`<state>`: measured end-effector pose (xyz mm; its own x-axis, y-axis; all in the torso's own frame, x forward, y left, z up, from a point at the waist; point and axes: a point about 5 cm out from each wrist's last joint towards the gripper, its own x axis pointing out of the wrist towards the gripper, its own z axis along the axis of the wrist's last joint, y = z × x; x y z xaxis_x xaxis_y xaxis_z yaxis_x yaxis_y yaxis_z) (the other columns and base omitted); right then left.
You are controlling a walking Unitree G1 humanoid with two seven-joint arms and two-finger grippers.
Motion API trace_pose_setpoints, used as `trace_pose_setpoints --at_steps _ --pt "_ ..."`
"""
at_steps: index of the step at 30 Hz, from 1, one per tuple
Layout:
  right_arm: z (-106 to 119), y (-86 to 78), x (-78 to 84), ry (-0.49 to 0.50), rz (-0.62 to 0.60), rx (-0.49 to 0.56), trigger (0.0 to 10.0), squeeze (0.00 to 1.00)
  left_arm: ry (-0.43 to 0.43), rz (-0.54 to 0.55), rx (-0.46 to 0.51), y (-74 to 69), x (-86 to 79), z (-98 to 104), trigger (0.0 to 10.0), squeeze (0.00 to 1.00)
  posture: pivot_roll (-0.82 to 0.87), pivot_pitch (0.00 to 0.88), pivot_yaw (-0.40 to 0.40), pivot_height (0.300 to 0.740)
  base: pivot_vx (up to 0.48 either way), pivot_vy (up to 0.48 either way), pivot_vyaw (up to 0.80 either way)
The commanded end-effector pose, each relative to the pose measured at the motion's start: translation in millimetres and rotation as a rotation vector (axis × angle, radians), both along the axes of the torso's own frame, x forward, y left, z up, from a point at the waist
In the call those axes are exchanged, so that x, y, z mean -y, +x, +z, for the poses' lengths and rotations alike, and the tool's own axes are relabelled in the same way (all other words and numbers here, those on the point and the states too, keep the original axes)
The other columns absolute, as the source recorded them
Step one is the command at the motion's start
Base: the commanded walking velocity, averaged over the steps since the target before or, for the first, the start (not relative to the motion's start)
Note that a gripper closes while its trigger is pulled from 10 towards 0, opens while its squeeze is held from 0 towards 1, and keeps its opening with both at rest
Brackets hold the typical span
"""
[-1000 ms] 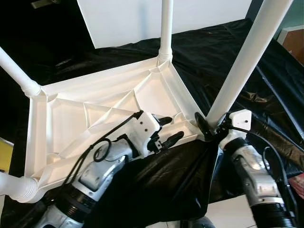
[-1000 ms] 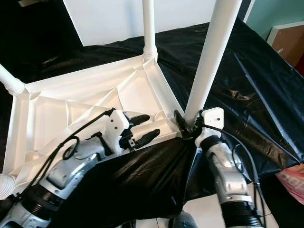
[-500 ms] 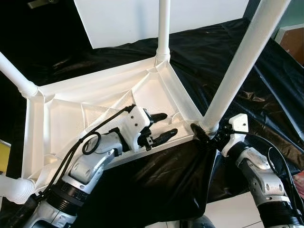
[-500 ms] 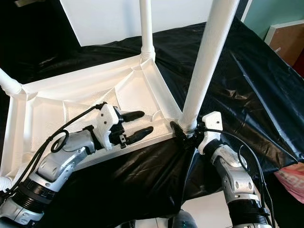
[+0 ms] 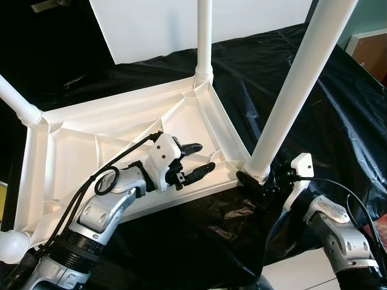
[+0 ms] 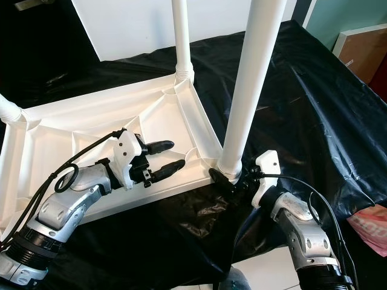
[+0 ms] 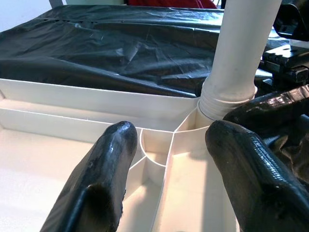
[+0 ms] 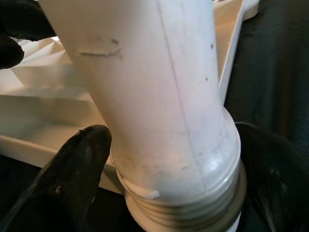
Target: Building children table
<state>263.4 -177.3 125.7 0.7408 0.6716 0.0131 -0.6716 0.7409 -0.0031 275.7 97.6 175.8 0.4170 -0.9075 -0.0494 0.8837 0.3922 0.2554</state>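
Observation:
A white plastic table top (image 5: 121,115) lies upside down on a black sheet, ribs facing up. Its near-right leg (image 5: 290,90) stands in the corner socket. My right gripper (image 5: 251,181) is at the base of that leg, one black finger on each side of the threaded collar (image 8: 193,203), shut on it. My left gripper (image 5: 198,158) hovers open over the ribbed underside just left of that corner. Nothing is between its fingers (image 7: 116,145), which point toward the leg (image 7: 241,48).
Three more legs stand at the far corner (image 5: 204,36), the left corner (image 5: 18,99) and the near-left corner (image 5: 12,248). A white board (image 5: 151,24) leans behind. The black sheet (image 5: 338,121) drapes over the front edge. A brown box (image 5: 372,51) is at the right.
The view has shifted. My left gripper has drawn back a little from the corner, still open. My right wrist has swung lower and out to the right, its fingers staying at the leg's base.

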Motion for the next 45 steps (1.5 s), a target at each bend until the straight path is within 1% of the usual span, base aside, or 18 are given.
trace_pose_setpoints --at_steps 1,2,3,8,11,13,22,23,24,25,26,34,36,40,41,42,43,45 --pt "-1 -2.6 1.4 -0.027 0.056 -0.013 10.0 0.00 0.040 -0.066 -0.036 -1.2 -5.9 -4 10.0 0.00 -0.02 0.125 0.016 0.740 0.000 0.000 0.00" --pt "-1 -2.6 1.4 -0.027 0.056 -0.013 10.0 0.00 0.040 -0.066 -0.036 -1.2 -5.9 -4 10.0 0.00 -0.02 0.125 0.016 0.740 0.000 0.000 0.00" --pt "3 4.6 12.5 -0.060 0.025 0.017 10.0 0.00 0.050 -0.080 -0.076 -3.4 -7.5 -7 10.0 0.00 -0.02 0.126 0.009 0.740 0.000 0.000 0.00" --pt "13 14.1 14.1 -0.071 0.038 0.048 10.0 0.00 0.056 -0.121 -0.099 -11.8 -6.7 -10 10.0 0.00 -0.01 0.120 0.001 0.740 0.000 0.000 0.00" --pt "22 24.4 8.2 -0.093 0.083 0.072 10.0 0.00 0.064 -0.158 -0.126 -20.9 -2.7 -15 10.0 0.00 0.00 0.116 -0.007 0.740 0.000 0.000 0.00" --pt "26 30.9 0.9 -0.108 0.128 0.085 10.0 0.00 0.042 -0.161 -0.138 -24.5 2.1 -17 10.0 0.00 0.01 0.105 -0.018 0.740 0.000 0.000 0.00" --pt "29 45.7 -11.0 -0.146 0.196 0.108 10.0 0.00 0.027 -0.162 -0.136 -28.8 12.0 -19 10.0 0.00 0.02 0.093 -0.023 0.740 0.000 0.000 0.00" --pt "29 48.3 -11.7 -0.158 0.201 0.109 9.5 0.00 0.024 -0.160 -0.132 -29.1 13.5 -19 10.0 0.00 0.02 0.089 -0.024 0.740 0.000 0.000 0.00" --pt "28 49.9 -12.0 -0.167 0.203 0.109 3.7 0.00 0.022 -0.158 -0.129 -29.0 14.4 -19 10.0 0.00 0.02 0.087 -0.024 0.740 0.000 0.000 0.00" --pt "27 51.1 -11.4 -0.171 0.202 0.107 3.7 0.00 0.020 -0.152 -0.127 -28.2 14.5 -19 10.0 0.00 0.02 0.082 -0.026 0.740 0.000 0.000 0.00" --pt "25 51.5 -10.2 -0.170 0.191 0.105 0.0 0.00 0.017 -0.147 -0.125 -27.1 14.3 -18 10.0 0.00 0.02 0.073 -0.027 0.740 0.000 0.000 0.00" --pt "16 48.8 -2.8 -0.158 0.132 0.091 0.0 0.00 0.008 -0.135 -0.113 -23.4 17.1 -18 10.0 0.00 0.01 0.047 -0.020 0.740 0.000 0.000 0.00" --pt "10 47.8 -0.5 -0.148 0.087 0.080 0.0 0.00 0.011 -0.110 -0.088 -18.6 18.6 -18 10.0 0.00 0.00 0.041 -0.016 0.740 0.000 0.000 0.00" --pt "7 47.4 -0.2 -0.145 0.068 0.076 0.0 0.00 0.016 -0.088 -0.073 -14.7 19.0 -18 10.0 0.00 0.00 0.041 -0.016 0.740 0.000 0.000 0.00" --pt "6 47.1 -0.6 -0.135 0.054 0.077 4.5 0.00 0.014 -0.082 -0.067 -13.4 18.7 -17 10.0 0.00 0.00 0.034 -0.013 0.740 0.000 0.000 0.00" --pt "4 46.9 -1.1 -0.118 0.008 0.076 10.0 0.00 0.006 -0.068 -0.060 -11.1 18.2 -17 10.0 0.00 0.00 0.031 -0.004 0.740 0.000 0.000 0.00" --pt "4 46.9 -1.1 -0.118 0.008 0.076 10.0 0.00 0.006 -0.068 -0.060 -11.1 18.2 -17 10.0 0.00 0.00 0.031 -0.004 0.740 0.000 0.000 0.00" --pt "0 45.1 -6.5 -0.094 -0.104 0.078 10.0 0.00 0.007 -0.045 -0.049 -6.6 16.7 -19 10.0 0.00 -0.02 0.041 0.014 0.740 0.000 0.000 0.00"
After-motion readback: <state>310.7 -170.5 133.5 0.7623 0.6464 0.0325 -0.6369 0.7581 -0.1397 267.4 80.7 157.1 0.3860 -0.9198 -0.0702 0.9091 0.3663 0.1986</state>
